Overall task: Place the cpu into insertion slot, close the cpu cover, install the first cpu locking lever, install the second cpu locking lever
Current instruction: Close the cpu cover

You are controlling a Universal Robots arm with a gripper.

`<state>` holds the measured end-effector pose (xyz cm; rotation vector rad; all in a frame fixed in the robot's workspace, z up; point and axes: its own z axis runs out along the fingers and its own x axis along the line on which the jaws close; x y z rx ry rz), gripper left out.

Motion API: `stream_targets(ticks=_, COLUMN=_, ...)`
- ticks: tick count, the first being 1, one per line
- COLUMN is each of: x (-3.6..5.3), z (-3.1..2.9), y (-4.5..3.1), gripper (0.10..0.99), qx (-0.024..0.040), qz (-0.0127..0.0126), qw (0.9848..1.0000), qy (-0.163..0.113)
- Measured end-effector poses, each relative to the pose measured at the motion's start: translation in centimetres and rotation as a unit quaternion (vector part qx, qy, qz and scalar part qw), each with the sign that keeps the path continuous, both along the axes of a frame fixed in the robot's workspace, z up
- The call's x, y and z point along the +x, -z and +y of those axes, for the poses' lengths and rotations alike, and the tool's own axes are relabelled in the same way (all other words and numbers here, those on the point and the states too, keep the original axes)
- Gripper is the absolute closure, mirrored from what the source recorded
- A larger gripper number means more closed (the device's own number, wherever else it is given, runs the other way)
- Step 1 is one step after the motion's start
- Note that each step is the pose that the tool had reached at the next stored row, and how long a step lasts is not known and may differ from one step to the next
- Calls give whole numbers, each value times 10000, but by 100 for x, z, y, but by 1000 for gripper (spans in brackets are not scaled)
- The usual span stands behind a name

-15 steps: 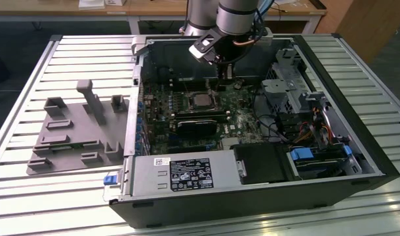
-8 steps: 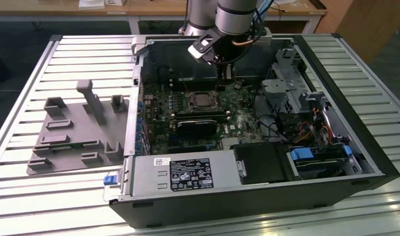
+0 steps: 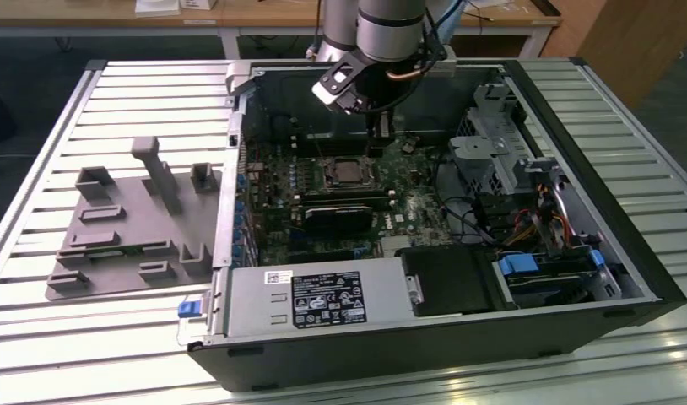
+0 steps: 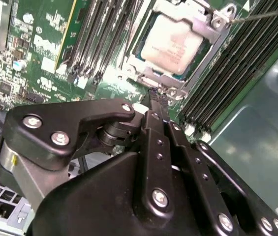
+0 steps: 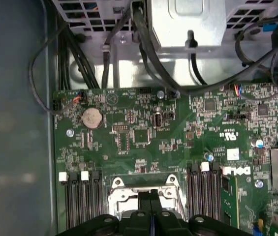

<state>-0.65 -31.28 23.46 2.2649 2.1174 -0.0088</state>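
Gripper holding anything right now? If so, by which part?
Nothing held. The gripper is shut and empty, its tip beside the edge of the cpu cover, which lies over the cpu.

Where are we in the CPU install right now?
Done: the cpu lies under the lowered cpu cover. In hand: the shut gripper is at the cover's edge. Left: one locking lever sticks out from a corner, seemingly unlatched; the other is unclear.

In the first wrist view the pincer (image 5: 150,197) hides part of the insertion slot (image 5: 120,199) — edge-cropped too.
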Motion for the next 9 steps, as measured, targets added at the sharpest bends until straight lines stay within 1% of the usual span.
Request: stream_targets(ticks=9, x=-131, z=0, y=33, gripper=984, qx=-1, qz=-1, qw=10000, qy=0)
